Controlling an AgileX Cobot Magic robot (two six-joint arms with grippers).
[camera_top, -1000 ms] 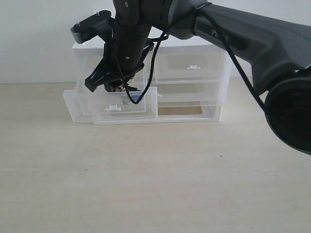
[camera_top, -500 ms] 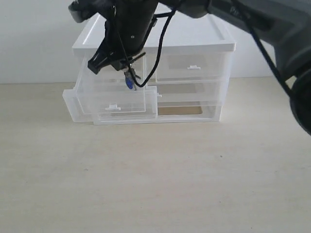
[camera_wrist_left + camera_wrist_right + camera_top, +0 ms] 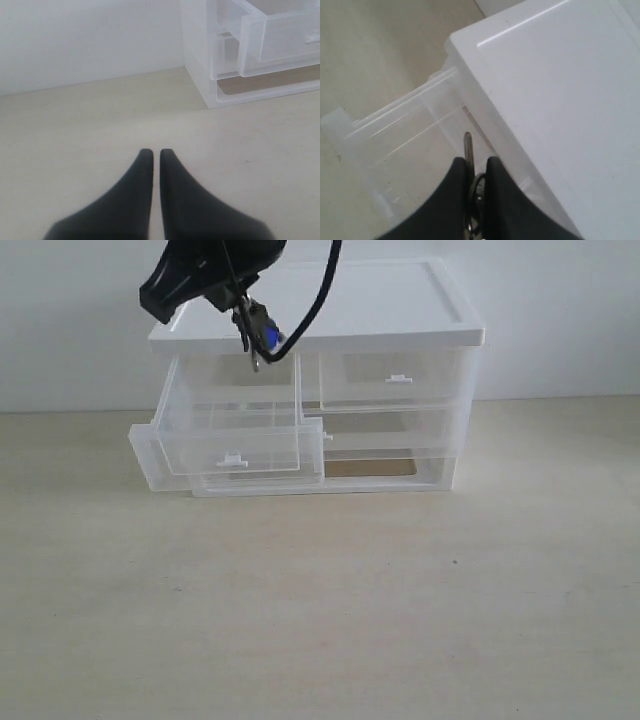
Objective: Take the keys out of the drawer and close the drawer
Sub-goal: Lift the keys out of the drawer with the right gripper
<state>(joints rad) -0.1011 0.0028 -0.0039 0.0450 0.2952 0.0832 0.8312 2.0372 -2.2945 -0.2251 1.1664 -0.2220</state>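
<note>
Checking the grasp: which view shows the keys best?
Exterior view: the keys dangle from the right gripper, blue tag visible. Right wrist view shows only a blade and ring between its fingers; left wrist view shows none.

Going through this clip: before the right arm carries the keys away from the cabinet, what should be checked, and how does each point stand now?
1. Grip on the keys: ok, the right gripper is shut on them.
2. The keys clear of the drawer: ok, they hang above its rim.
3. Every key on the ring: cannot tell, the bunch is too small to see.
4. The drawer closed: not ok, it is pulled out.
5. Set-down space on the table: ok, it is bare in front.
6. The left gripper free: ok, it is shut on nothing.
</note>
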